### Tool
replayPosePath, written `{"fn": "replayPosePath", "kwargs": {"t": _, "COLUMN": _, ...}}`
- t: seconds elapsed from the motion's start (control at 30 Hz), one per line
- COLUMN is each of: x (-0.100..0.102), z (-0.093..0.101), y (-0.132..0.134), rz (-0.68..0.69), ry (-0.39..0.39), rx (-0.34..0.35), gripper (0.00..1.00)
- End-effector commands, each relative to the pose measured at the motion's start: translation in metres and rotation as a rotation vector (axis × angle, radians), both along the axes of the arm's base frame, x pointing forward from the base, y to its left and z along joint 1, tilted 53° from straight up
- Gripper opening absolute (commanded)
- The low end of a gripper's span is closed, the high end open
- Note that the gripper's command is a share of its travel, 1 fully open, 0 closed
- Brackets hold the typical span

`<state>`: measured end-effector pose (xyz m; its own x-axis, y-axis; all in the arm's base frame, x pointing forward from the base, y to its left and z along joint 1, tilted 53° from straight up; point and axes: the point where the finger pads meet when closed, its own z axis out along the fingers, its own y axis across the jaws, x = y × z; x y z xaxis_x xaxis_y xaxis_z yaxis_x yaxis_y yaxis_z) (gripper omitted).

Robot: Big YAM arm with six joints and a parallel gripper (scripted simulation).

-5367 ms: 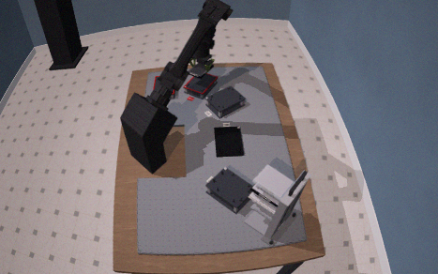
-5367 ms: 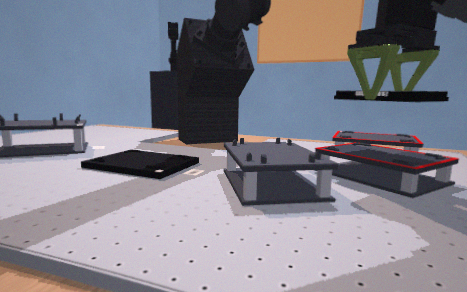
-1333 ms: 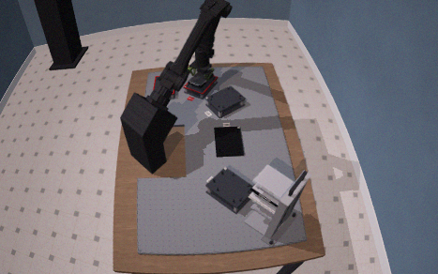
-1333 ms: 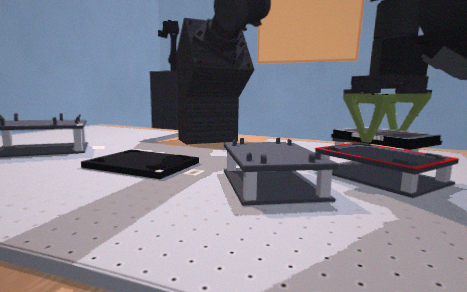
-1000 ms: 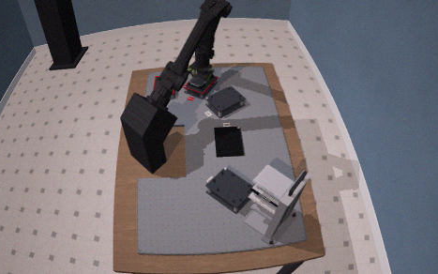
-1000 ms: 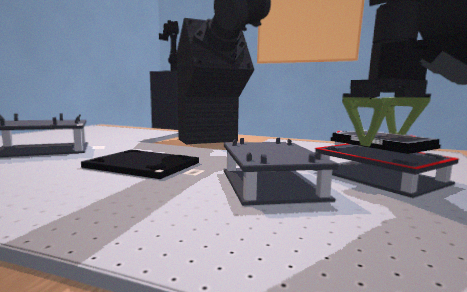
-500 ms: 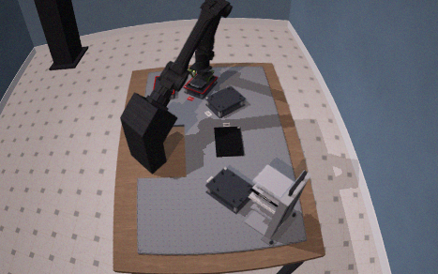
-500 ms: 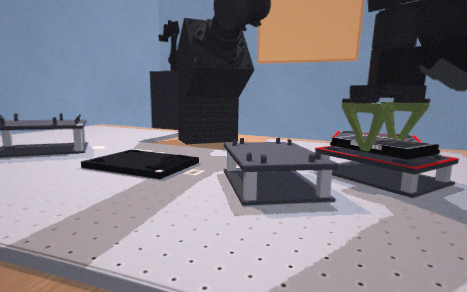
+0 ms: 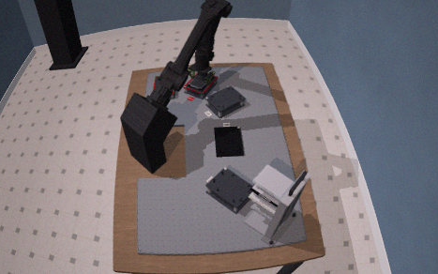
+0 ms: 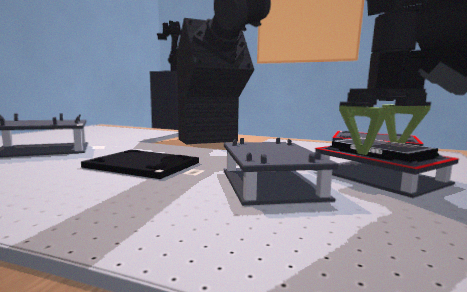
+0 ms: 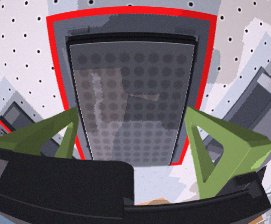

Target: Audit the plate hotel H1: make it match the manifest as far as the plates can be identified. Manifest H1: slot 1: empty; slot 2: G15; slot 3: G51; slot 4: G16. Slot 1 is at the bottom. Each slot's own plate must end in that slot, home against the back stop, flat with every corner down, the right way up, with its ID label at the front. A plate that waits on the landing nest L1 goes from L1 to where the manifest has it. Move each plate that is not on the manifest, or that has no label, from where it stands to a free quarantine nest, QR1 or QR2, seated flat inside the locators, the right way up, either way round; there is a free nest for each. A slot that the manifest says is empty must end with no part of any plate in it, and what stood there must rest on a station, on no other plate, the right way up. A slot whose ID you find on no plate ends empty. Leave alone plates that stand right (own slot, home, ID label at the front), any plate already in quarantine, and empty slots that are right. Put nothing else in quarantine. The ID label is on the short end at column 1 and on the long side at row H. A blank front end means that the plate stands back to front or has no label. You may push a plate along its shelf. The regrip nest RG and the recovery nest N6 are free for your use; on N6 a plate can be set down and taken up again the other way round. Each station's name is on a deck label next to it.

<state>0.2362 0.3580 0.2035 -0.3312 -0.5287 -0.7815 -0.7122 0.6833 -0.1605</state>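
- A wooden table stands on a pale, dotted floor, with a grey mat over most of its top.
- A black arm reaches down from the left side to a red-edged stand at the mat's far end.
- Just beside that stand sits a dark raised stand.
- A flat black plate lies near the mat's middle.
- Nearer, another dark stand sits against a pale grey shelf rack.
- A tall black box stands at the table's left edge.
- A dark post stands on the floor, well apart.
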Motion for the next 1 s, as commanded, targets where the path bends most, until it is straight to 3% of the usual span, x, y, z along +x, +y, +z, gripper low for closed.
{"fn": "replayPosePath", "kwargs": {"t": 0.0, "x": 0.001, "z": 0.012, "y": 0.004, "rz": 0.004, "ry": -0.013, "rx": 0.022, "gripper": 1.0}}
{"fn": "replayPosePath", "kwargs": {"t": 0.27, "x": 0.001, "z": 0.012, "y": 0.004, "rz": 0.004, "ry": -0.013, "rx": 0.022, "gripper": 1.0}}
{"fn": "replayPosePath", "kwargs": {"t": 0.3, "x": -0.003, "z": 0.024, "y": 0.003, "rz": 0.012, "ry": -0.023, "rx": 0.031, "gripper": 1.0}}
{"fn": "replayPosePath", "kwargs": {"t": 0.97, "x": -0.038, "z": 0.06, "y": -0.023, "rz": 0.007, "ry": -0.016, "rx": 0.05, "gripper": 1.0}}
